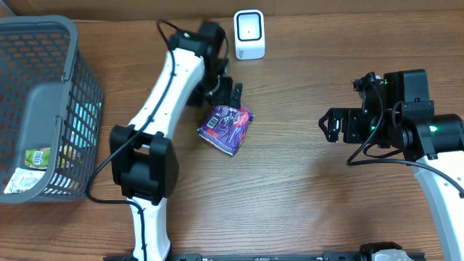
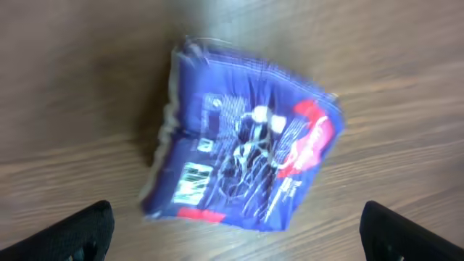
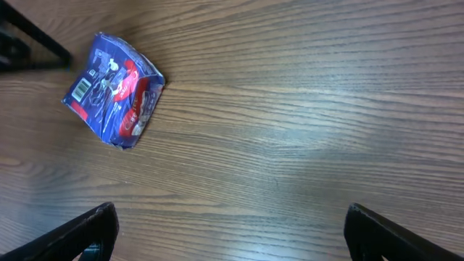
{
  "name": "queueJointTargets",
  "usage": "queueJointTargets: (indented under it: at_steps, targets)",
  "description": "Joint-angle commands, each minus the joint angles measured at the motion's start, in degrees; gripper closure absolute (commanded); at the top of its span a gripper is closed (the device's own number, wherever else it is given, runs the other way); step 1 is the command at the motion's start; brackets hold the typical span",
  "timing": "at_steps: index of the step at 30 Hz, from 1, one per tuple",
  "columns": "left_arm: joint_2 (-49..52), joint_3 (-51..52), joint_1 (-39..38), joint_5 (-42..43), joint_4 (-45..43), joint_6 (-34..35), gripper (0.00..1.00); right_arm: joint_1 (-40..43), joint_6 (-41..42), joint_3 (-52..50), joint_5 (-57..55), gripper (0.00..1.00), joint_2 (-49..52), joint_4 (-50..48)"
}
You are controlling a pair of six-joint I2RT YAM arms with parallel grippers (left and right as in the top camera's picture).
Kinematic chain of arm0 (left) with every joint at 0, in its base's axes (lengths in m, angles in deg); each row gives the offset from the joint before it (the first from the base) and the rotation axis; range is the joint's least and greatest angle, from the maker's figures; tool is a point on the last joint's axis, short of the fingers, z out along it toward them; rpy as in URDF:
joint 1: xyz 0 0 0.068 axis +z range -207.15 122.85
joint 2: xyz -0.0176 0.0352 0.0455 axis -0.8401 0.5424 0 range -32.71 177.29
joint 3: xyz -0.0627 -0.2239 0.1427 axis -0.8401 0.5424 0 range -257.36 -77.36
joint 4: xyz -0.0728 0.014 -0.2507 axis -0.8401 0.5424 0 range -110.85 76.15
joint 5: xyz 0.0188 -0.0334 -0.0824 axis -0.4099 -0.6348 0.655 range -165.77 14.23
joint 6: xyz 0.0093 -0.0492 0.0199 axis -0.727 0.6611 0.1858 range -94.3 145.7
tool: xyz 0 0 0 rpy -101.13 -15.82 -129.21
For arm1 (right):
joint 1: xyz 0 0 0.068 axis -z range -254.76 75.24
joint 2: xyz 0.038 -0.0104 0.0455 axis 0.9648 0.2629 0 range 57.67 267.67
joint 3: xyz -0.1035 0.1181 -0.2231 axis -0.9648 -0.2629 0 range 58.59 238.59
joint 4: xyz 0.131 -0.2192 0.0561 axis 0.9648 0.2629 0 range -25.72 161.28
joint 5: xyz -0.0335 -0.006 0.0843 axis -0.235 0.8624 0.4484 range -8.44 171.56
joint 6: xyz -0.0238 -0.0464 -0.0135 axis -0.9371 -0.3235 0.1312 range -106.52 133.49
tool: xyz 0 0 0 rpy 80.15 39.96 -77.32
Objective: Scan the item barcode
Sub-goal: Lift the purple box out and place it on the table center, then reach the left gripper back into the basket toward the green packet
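The left fingers [image 2: 81, 233] are spread wide and grasp nothing; in the left wrist view the 2 tips sit at the bottom corners with bare wood between them. Just ahead of them a blue and purple snack pouch [image 2: 246, 152] lies flat on the worktop [image 2: 406, 65], clear of both tips. It is crumpled, with a red patch and white print facing up; the view is too blurred to read any of it. From overhead the pouch [image 1: 227, 127] rests near the middle of the worktop, just beside the left arm's wrist, with a white scanner [image 1: 249, 34] standing beyond it at the far edge.

The right fingers [image 3: 391, 233] are also opened wide and empty, hovering over bare wood. In the right wrist view the pouch [image 3: 112, 87] is well apart from them, off to the upper left. A grey mesh basket [image 1: 43, 43] sits at the left end of the worktop, with a green-labelled packet [image 1: 34, 156] visible through its side.
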Motion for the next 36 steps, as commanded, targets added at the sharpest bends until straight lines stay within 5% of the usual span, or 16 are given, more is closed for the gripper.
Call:
queueJointTargets:
  at_steps: [1,9,14,21,36]
  targets:
    - [-7.54,-13.81,4.02,-2.80,4.44,-0.59,0.00,-0.13,-0.24,1.18,-0.33,0.00,-0.20,-0.15]
    - [-17.94,-28.76,16.46,-5.79,9.29,-8.20,0.00,-0.13,-0.24,1.18,-0.31,0.00,-0.20,-0.13]
    - [-19.23,-28.44,33.44,-6.69,16.90,0.50,0.09,-0.13,-0.22,1.18,-0.28,0.00,-0.20,-0.04]
    - [-18.95,-8.98,57.35,-4.76,9.38,10.73,0.12,-0.13,-0.24,1.18,-0.28,0.00,-0.20,0.46]
    - [-18.93,24.79,61.61,-10.99,-14.27,16.94,0.16,-0.13,-0.24,1.18,-0.33,0.00,-0.20,0.55]
